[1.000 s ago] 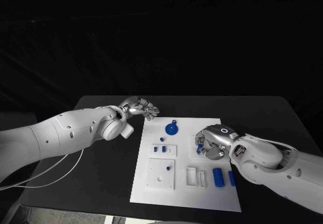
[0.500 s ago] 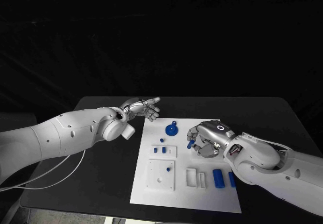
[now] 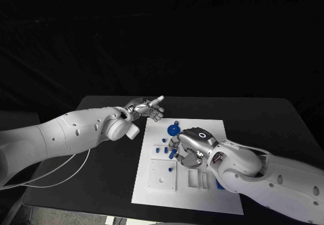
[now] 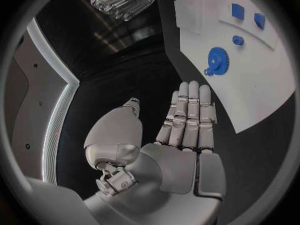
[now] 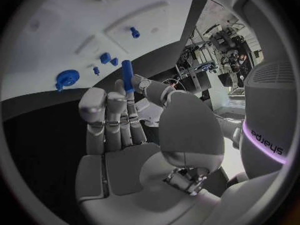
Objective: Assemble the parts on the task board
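The white task board (image 3: 182, 199) lies in the middle of the black table. My right hand (image 3: 190, 144) hovers over the board's centre and pinches a blue peg (image 3: 173, 153), which stands upright between thumb and fingers in the right wrist view (image 5: 127, 75). A blue gear (image 3: 173, 130) lies near the board's far edge, with several small blue parts (image 3: 161, 150) just in front of it. My left hand (image 3: 147, 109) is off the board's far left corner, fingers straight and close together, holding nothing.
A white block with holes (image 3: 162, 174) and white slotted pieces (image 3: 198, 178) sit on the near half of the board. A blue cylinder (image 3: 219, 185) is partly hidden by my right arm. Black table surrounds the board on both sides.
My right hand has carried the blue peg leftward from the board's right side to its centre. My left hand's curled fingers have straightened out.
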`<state>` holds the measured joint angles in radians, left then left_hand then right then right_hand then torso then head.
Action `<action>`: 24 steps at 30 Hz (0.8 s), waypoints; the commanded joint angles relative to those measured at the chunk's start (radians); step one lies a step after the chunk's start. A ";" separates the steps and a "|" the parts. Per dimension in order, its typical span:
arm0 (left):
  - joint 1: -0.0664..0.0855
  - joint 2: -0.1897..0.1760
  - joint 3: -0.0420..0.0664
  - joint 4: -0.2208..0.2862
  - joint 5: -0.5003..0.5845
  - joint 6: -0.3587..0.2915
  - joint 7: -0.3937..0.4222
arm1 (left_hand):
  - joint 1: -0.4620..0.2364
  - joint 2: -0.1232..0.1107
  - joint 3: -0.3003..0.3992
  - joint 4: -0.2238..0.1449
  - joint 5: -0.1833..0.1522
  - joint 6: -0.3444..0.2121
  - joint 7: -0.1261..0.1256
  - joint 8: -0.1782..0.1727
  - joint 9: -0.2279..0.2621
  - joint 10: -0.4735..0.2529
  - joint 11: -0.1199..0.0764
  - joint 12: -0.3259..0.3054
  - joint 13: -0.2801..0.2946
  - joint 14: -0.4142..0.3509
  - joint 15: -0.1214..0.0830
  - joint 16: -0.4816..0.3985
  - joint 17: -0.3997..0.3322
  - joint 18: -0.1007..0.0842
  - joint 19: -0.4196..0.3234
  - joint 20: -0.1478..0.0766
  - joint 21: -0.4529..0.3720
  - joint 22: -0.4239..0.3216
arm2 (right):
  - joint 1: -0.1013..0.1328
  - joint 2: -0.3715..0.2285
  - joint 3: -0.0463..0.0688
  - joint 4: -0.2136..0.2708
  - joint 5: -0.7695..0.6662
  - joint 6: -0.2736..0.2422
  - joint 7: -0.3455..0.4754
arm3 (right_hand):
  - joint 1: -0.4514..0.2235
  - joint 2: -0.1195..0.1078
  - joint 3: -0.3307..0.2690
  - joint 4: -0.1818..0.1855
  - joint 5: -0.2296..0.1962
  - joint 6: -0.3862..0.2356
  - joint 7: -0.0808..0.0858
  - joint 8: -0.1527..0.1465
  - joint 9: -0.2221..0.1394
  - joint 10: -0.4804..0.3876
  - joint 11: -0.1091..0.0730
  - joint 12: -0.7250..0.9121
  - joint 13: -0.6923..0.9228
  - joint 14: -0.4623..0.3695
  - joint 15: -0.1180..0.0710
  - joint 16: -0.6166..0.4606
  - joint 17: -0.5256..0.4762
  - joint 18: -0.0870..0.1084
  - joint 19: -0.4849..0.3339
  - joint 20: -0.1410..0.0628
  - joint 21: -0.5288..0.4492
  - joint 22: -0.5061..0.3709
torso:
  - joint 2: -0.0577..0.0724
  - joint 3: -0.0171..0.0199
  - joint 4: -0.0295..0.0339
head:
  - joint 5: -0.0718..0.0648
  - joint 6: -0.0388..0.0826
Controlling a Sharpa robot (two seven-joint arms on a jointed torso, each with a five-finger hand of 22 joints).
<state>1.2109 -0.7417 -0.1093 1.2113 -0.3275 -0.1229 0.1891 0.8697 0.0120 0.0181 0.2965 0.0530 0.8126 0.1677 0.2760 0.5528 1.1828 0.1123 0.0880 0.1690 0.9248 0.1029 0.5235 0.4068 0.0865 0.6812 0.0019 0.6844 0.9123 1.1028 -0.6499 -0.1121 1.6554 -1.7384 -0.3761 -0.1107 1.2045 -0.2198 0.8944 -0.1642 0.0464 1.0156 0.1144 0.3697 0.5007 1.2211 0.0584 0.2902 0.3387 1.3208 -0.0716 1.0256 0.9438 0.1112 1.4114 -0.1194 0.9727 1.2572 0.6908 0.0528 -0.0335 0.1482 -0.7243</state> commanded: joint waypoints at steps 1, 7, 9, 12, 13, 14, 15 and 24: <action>0.001 0.006 0.001 0.001 0.012 0.004 -0.002 | 0.002 0.009 -0.013 0.000 -0.004 0.003 -0.001 0.003 -0.002 0.006 -0.002 0.002 -0.001 0.008 -0.002 -0.004 0.002 0.023 0.008 -0.001 -0.004 0.001 | -0.007 0.018 -0.006 0.006 -0.022 0.023 0.014 | 0.003 -0.002 0.006 -0.002 0.002 0.006 -0.002 0.002 0.001 0.040 -0.031 0.005 0.001 -0.003 -0.012 0.006 0.001 0.151 0.001 -0.009 0.004 0.002 | 0.000 -0.0009 0.0004 | 0.009 -0.003; 0.001 0.016 0.001 -0.003 0.012 0.005 -0.004 | 0.007 0.016 -0.024 0.000 -0.004 0.003 -0.001 0.003 -0.004 0.006 -0.002 0.002 -0.002 0.008 -0.003 -0.007 0.003 0.023 0.009 -0.001 -0.007 0.002 | -0.030 0.059 -0.018 0.006 -0.025 0.038 0.018 | 0.002 -0.002 0.006 -0.002 0.002 0.006 -0.002 0.002 0.001 0.040 -0.031 0.005 0.002 -0.003 -0.012 0.006 0.001 0.151 0.001 -0.009 0.005 0.002 | 0.000 -0.0004 -0.0002 | 0.017 -0.008; 0.001 0.021 0.001 -0.004 0.012 0.005 -0.005 | 0.012 0.021 -0.029 0.000 -0.004 0.003 -0.001 0.003 -0.005 0.006 -0.002 0.002 -0.003 0.009 -0.003 -0.008 0.004 0.023 0.010 -0.001 -0.008 0.002 | -0.038 0.073 -0.025 0.002 -0.030 0.049 0.019 | 0.002 -0.002 0.006 -0.002 0.002 0.006 -0.002 0.002 0.001 0.040 -0.031 0.005 0.002 -0.003 -0.012 0.006 0.001 0.151 0.001 -0.010 0.005 0.002 | 0.000 -0.0003 -0.0004 | 0.020 -0.010; 0.002 0.025 0.001 -0.005 0.012 0.005 -0.006 | 0.017 0.025 -0.035 0.000 -0.004 0.003 -0.001 0.003 -0.006 0.006 -0.002 0.001 -0.003 0.009 -0.003 -0.010 0.005 0.023 0.010 -0.001 -0.009 0.003 | -0.047 0.088 -0.041 -0.010 -0.044 0.066 0.019 | 0.002 -0.001 0.006 -0.003 0.002 0.005 -0.002 0.002 0.001 0.040 -0.031 0.005 0.002 -0.003 -0.012 0.006 0.001 0.151 0.000 -0.010 0.005 0.002 | 0.000 0.0000 -0.0001 | 0.024 -0.013; 0.002 0.025 0.001 -0.005 0.012 0.005 -0.006 | 0.018 0.027 -0.036 0.000 -0.004 0.003 -0.001 0.003 -0.007 0.006 -0.002 0.001 -0.004 0.009 -0.003 -0.010 0.006 0.023 0.010 -0.001 -0.009 0.003 | -0.049 0.089 -0.043 -0.012 -0.046 0.067 0.020 | 0.002 -0.001 0.006 -0.004 0.002 0.005 -0.002 0.002 0.002 0.039 -0.031 0.005 0.002 -0.003 -0.012 0.006 0.001 0.151 0.000 -0.010 0.005 0.002 | 0.000 0.0001 0.0002 | 0.025 -0.014; 0.002 0.026 0.001 -0.005 0.012 0.005 -0.005 | 0.019 0.028 -0.038 0.000 -0.004 0.003 -0.001 0.003 -0.007 0.006 -0.002 0.001 -0.004 0.010 -0.002 -0.011 0.006 0.023 0.010 -0.001 -0.010 0.003 | -0.054 0.094 -0.048 -0.018 -0.059 0.068 0.021 | 0.001 -0.001 0.006 -0.004 0.002 0.005 -0.002 0.002 0.002 0.039 -0.031 0.005 0.002 -0.003 -0.012 0.006 0.001 0.151 0.000 -0.010 0.005 0.002 | 0.000 0.0002 0.0002 | 0.028 -0.016; 0.002 0.027 0.001 -0.005 0.012 0.002 -0.005 | 0.020 0.029 -0.040 0.000 -0.004 0.003 -0.001 0.003 -0.007 0.006 -0.002 0.001 -0.004 0.010 -0.002 -0.011 0.006 0.023 0.011 -0.001 -0.010 0.003 | -0.057 0.096 -0.050 -0.022 -0.074 0.068 0.021 | 0.001 0.000 0.006 -0.004 0.002 0.005 -0.002 0.002 0.002 0.039 -0.031 0.005 0.003 -0.004 -0.012 0.006 0.001 0.151 0.000 -0.010 0.005 0.003 | 0.000 0.0002 0.0002 | 0.028 -0.016; 0.002 0.031 0.001 -0.006 0.012 -0.005 -0.005 | 0.042 0.046 -0.056 0.000 -0.004 0.003 -0.001 0.003 -0.011 0.006 -0.002 0.001 -0.006 0.012 -0.002 -0.016 0.010 0.022 0.012 -0.001 -0.013 0.005 | -0.085 0.119 -0.057 -0.045 -0.126 0.097 0.014 | 0.001 0.000 0.006 -0.007 0.002 0.006 -0.003 0.002 0.002 0.039 -0.031 0.006 0.004 -0.004 -0.012 0.006 0.001 0.151 0.000 -0.011 0.005 0.003 | 0.000 0.0008 -0.0004 | 0.042 -0.023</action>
<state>1.2111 -0.7136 -0.1092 1.2047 -0.3226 -0.1250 0.1795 0.9079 0.0502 -0.0311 0.2964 0.0531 0.8127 0.1677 0.2759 0.5432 1.1827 0.1124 0.0880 0.1645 0.9284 0.0993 0.5112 0.4153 0.0865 0.6883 0.0019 0.6757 0.9163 1.0203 -0.5345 -0.1684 1.6101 -1.8095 -0.3148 -0.1007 1.2003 -0.2241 0.8971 -0.1671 0.0464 1.0143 0.1154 0.3696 0.5019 1.2233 0.0563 0.2891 0.3430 1.3224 -0.0733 1.0255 0.9436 0.1063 1.4116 -0.1268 0.9726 1.2589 0.6908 0.0533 -0.0335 0.1847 -0.7459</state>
